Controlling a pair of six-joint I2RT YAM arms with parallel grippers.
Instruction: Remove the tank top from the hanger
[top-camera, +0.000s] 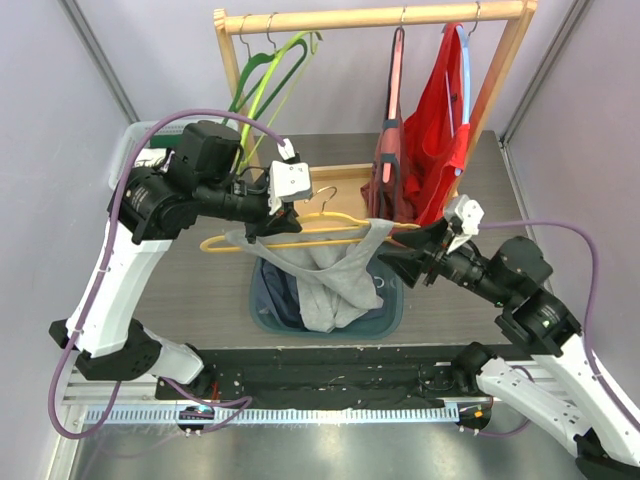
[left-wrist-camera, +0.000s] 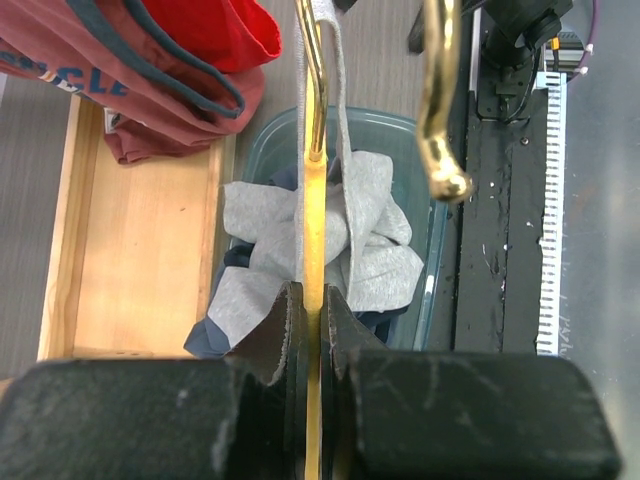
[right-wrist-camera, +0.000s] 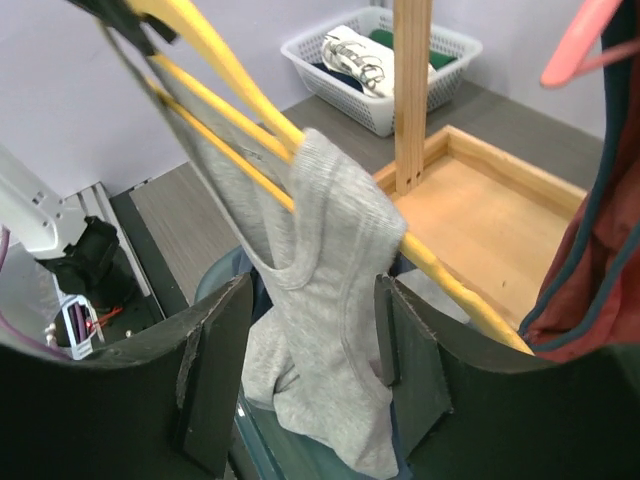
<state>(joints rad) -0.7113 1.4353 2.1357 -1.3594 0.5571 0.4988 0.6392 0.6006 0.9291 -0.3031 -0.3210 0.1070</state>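
Note:
A grey tank top (top-camera: 325, 275) hangs from a yellow hanger (top-camera: 320, 222) held level above a dark bin (top-camera: 395, 305), its lower part sagging into the bin. My left gripper (top-camera: 280, 215) is shut on the hanger's bar (left-wrist-camera: 315, 200), which runs straight between its fingers (left-wrist-camera: 288, 320). In the right wrist view one grey strap (right-wrist-camera: 320, 230) is looped over the hanger's arm (right-wrist-camera: 230, 100). My right gripper (right-wrist-camera: 315, 300) stands open with a finger on each side of that strap, and neither finger presses the cloth.
A wooden rack (top-camera: 370, 18) behind carries green hangers (top-camera: 265, 90) and red garments (top-camera: 425, 140) on hangers. Its wooden base tray (right-wrist-camera: 480, 220) lies just beyond the bin. A white basket (right-wrist-camera: 380, 60) of clothes sits at the far left corner.

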